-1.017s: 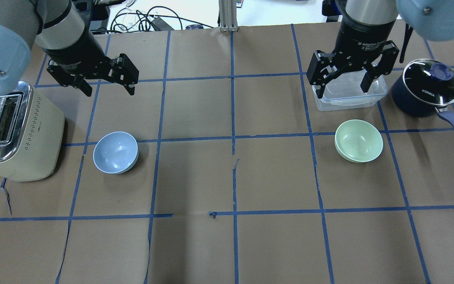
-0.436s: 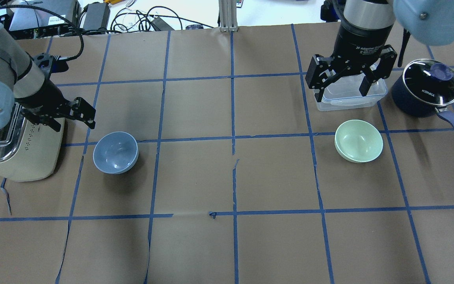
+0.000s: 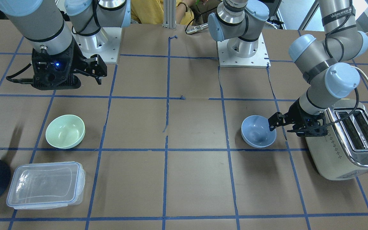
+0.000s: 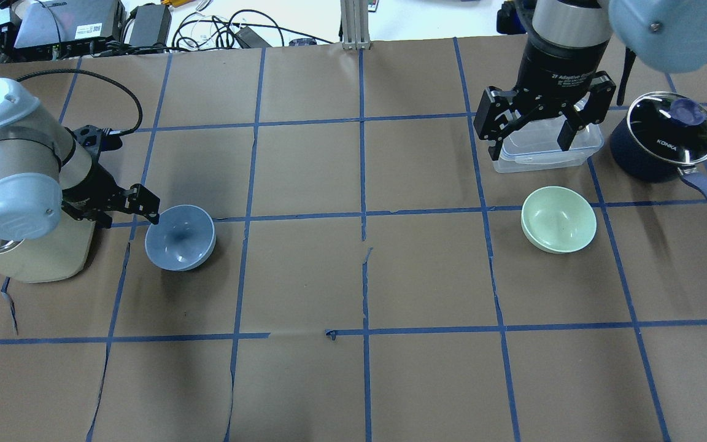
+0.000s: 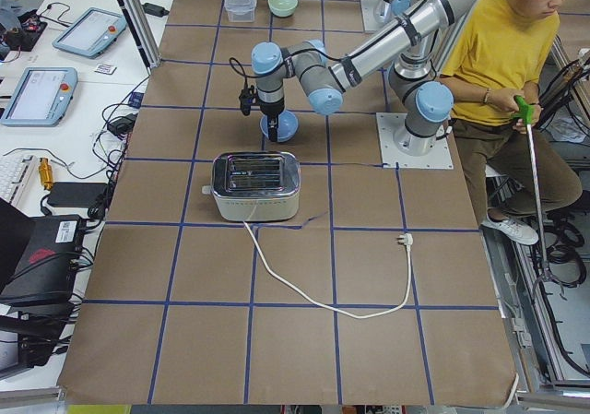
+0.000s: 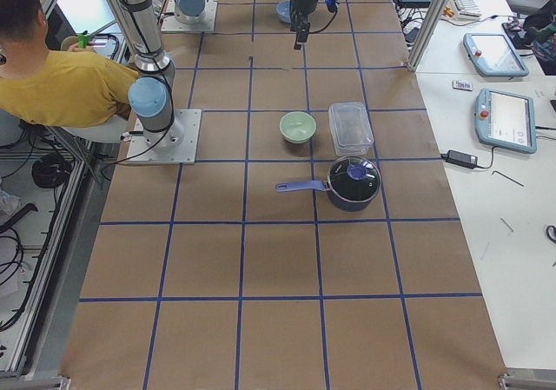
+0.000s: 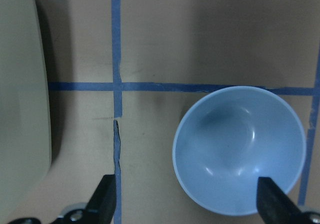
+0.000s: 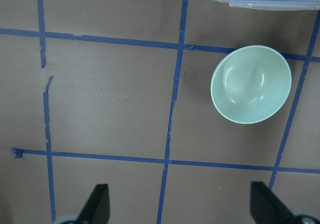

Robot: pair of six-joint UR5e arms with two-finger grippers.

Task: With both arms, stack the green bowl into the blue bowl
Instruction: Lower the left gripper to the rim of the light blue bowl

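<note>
The left pincer (image 4: 129, 216) stands open, its two black fingers spread wide and pointing straight down well above the desk (image 4: 427, 276), a broad top covered in brown paper and crossed by a grid of blue tape. In the left wrist view one finger (image 7: 270, 201) lies over the edge of the small round pale periwinkle-blue glossy bowl (image 4: 180, 237) and the other (image 7: 106, 199) over bare paper on the toaster side; neither touches the bowl. That blue bowl sits upright on the desk on the robot's left, just beside the cream two-slot toaster with a chrome top (image 3: 347, 150). The left arm bends over the toaster and hides much of it in the overhead view

The right pincer (image 4: 531, 138) is also open and grips nothing, its fingers pointing down, high above the desk. From overhead it overlaps the clear rectangular plastic container with a clipped lid (image 4: 540, 158). The small round pale mint-green glossy bowl (image 4: 559, 219) sits upright and empty on the desk on the robot's right, near that container and apart from it, well apart from the blue bowl. Beside the container stands a dark navy saucepan with a glass lid (image 4: 666, 132), its long handle pointing towards the robot
</note>
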